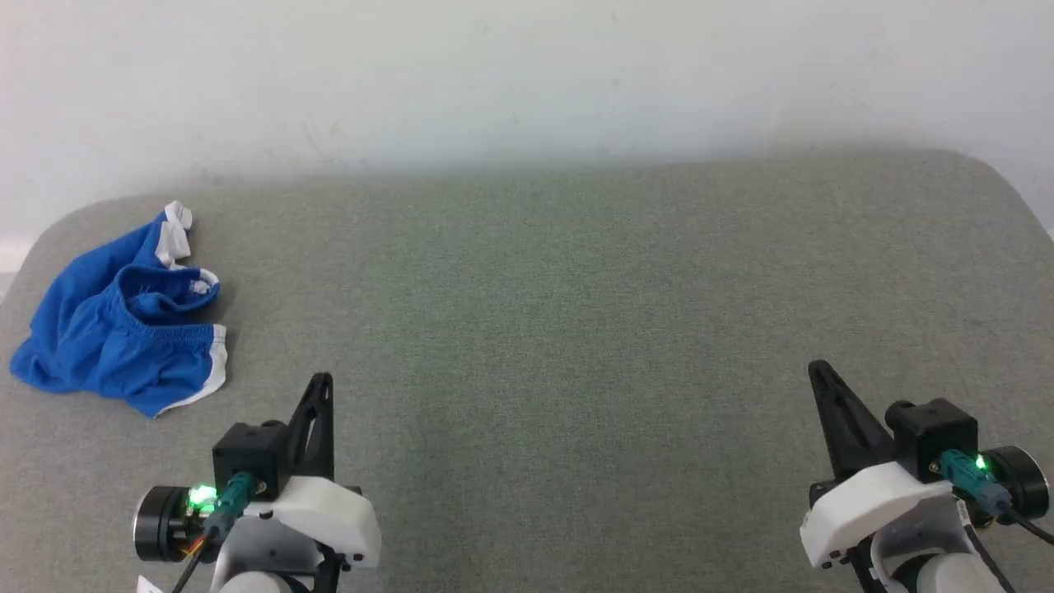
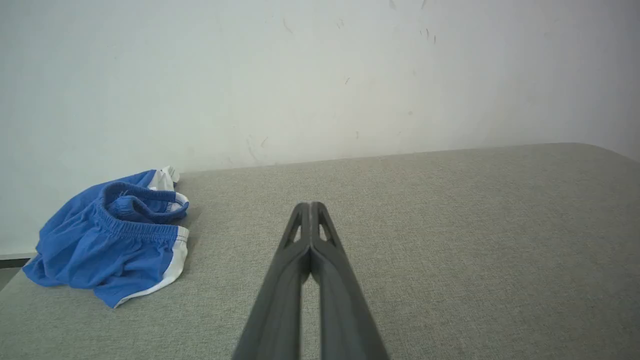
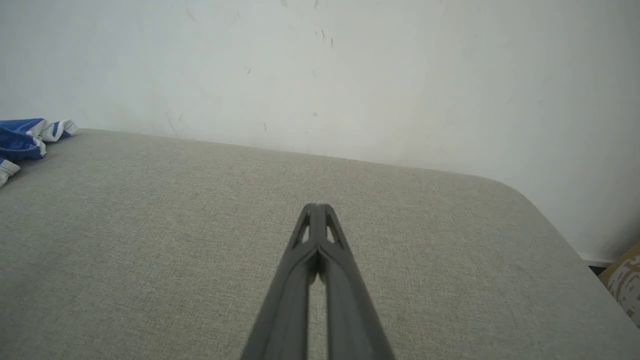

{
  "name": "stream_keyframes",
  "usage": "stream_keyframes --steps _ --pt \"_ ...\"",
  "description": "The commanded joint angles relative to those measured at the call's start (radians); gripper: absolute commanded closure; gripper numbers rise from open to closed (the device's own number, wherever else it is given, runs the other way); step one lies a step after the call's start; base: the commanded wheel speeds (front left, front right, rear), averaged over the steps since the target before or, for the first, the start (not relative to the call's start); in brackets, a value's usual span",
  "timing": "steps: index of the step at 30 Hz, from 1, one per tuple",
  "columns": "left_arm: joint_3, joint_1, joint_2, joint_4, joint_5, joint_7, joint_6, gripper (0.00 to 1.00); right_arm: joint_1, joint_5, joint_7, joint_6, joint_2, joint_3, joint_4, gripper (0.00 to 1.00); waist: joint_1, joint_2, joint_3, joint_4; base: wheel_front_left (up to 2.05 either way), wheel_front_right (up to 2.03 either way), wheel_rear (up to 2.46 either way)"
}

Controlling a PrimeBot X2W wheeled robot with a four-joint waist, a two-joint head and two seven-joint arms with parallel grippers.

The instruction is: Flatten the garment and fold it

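Observation:
The garment (image 1: 115, 317), bright blue shorts with white trim, lies crumpled in a heap at the far left of the grey fabric surface (image 1: 543, 329). Its gathered waistband shows in the left wrist view, where the garment (image 2: 112, 237) sits left of my fingers. A blue and white edge of the garment (image 3: 22, 137) peeks in at the left of the right wrist view. My left gripper (image 1: 323, 380) is shut and empty, near the front, right of the shorts. My right gripper (image 1: 817, 368) is shut and empty at the front right, far from the shorts. Both grippers' fingertips touch (image 2: 311, 205) (image 3: 317, 206).
A white wall (image 1: 527, 74) rises directly behind the surface. The surface has rounded back corners (image 1: 988, 177). A tan patterned object (image 3: 625, 280) sits past the surface's right edge, low in the right wrist view.

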Motion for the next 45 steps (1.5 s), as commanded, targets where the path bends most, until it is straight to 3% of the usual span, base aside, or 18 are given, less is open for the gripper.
stream_keyframes --steps 1,45 --pt "0.003 0.005 -0.004 -0.006 0.006 0.000 0.006 1.00 -0.006 -0.008 0.000 -0.001 0.002 -0.001 -0.006 1.00 0.0000 0.0000 0.000 0.000 0.00 0.00 0.00" --pt "0.003 0.005 -0.004 -0.006 0.006 0.000 0.006 1.00 -0.006 -0.008 0.000 -0.001 0.002 -0.001 -0.006 1.00 0.0000 0.0000 0.000 0.000 0.00 0.00 0.00"
